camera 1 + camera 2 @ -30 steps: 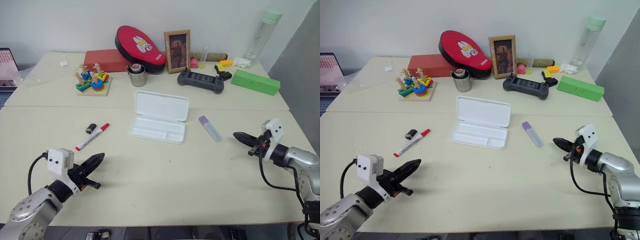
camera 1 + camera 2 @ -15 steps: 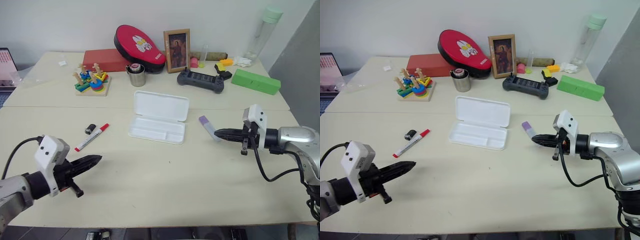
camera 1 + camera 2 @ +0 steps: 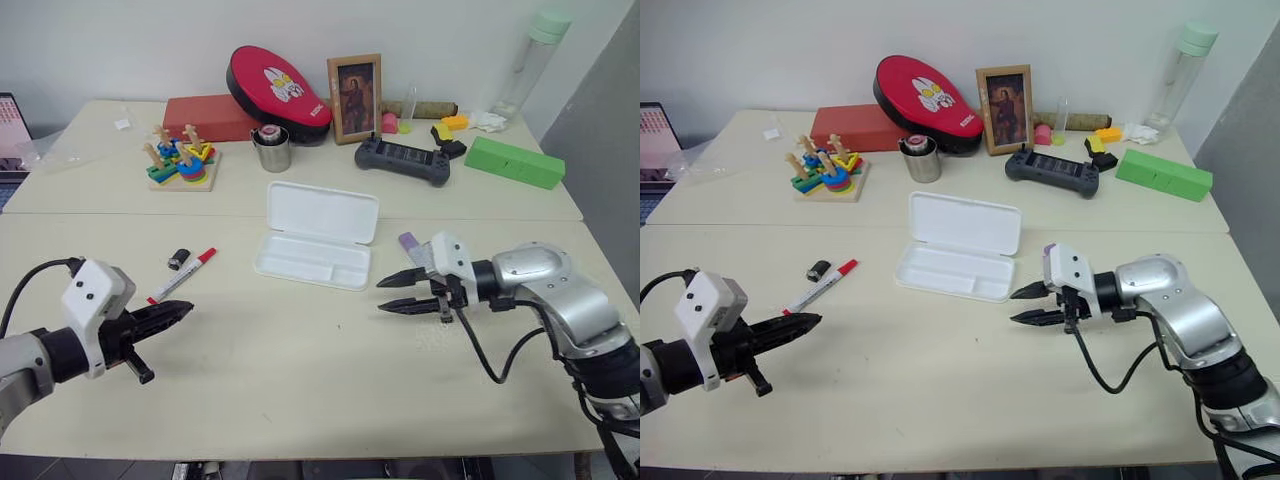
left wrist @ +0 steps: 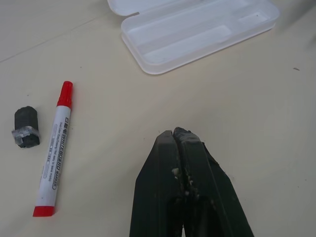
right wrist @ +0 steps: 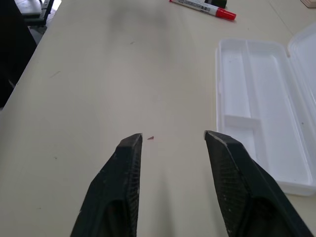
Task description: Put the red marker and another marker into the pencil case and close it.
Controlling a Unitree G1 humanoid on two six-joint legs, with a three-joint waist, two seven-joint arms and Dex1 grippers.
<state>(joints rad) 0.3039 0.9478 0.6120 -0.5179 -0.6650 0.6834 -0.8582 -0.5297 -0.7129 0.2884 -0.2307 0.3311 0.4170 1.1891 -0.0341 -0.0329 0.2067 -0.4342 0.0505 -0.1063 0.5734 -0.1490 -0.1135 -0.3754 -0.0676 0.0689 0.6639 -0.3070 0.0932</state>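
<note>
Head views: the pencil case (image 3: 317, 235) is lying open at the centre of the frame on the table (image 3: 300, 370), its lid folded back toward the upper edge and its divided tray facing up. The red marker (image 3: 184, 274) is lying left of centre, slanted, its red cap pointing toward the case, well apart from it. A small black cap-like piece (image 3: 180, 259) is sitting just beside the marker's cap end. The purple marker (image 3: 410, 246) is lying right of the case — its near end is partly covered by the right gripper's white housing. The left gripper (image 3: 180, 312) is hovering at lower left with its fingers pressed together, holding nothing. The right gripper (image 3: 393, 294) is hovering right of centre, just below the case's right end, its fingers spread apart and holding nothing.

Left wrist view: the left gripper (image 4: 178, 134) is showing closed jaws at lower centre. The red marker (image 4: 53, 149) is lying at left, the black piece (image 4: 25, 127) beside it at far left, and the pencil case (image 4: 192, 32) is crossing the top.

Right wrist view: the right gripper (image 5: 173, 138) is showing parted jaws over bare table — the pencil case (image 5: 261, 123) is lying at right, and the red marker (image 5: 203, 8) is at top centre.
</note>
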